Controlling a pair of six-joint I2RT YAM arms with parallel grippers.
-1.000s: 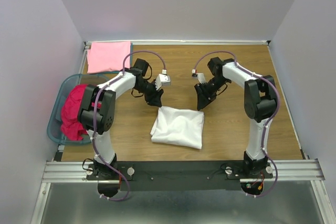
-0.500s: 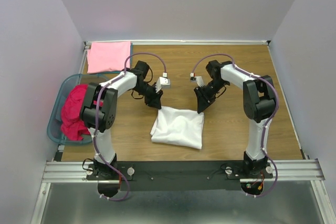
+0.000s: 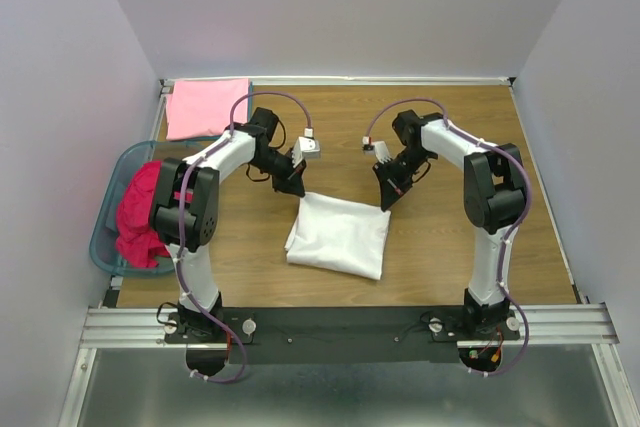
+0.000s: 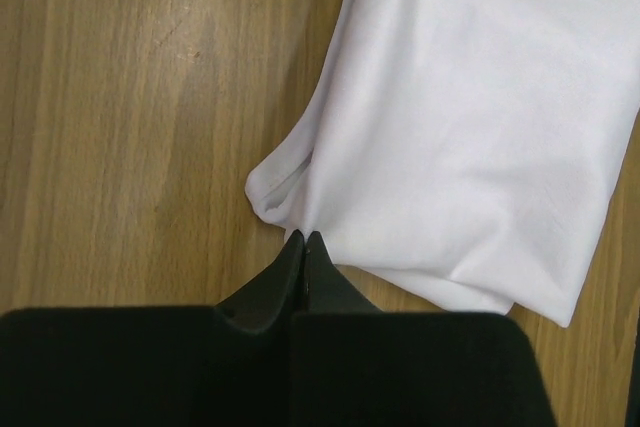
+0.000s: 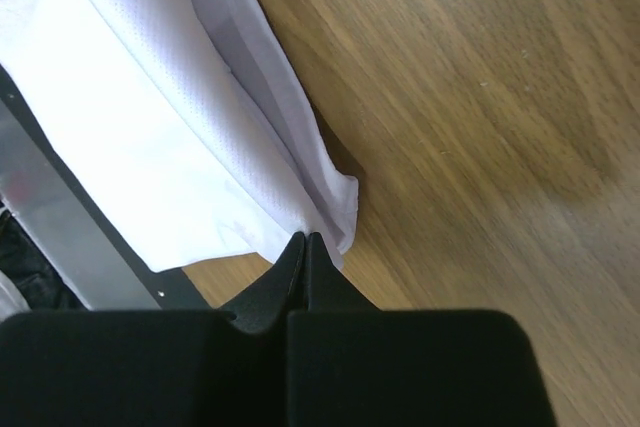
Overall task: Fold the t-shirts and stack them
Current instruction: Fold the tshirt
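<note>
I see a plain white t-shirt point(image 3: 338, 235); my right wrist view shows a fine dotted weave on one layer. The pink t-shirt point(image 3: 206, 107) is an even light pink, the magenta-red t-shirt point(image 3: 140, 209) a deep solid colour, the basket point(image 3: 128, 152) teal. The table point(image 3: 440, 247) is mid-brown wood grain with darker streaks. My left gripper point(image 4: 303, 239) and right gripper point(image 5: 303, 239) are matt black, on white-and-black arms with purple cables point(image 3: 275, 99).
</note>
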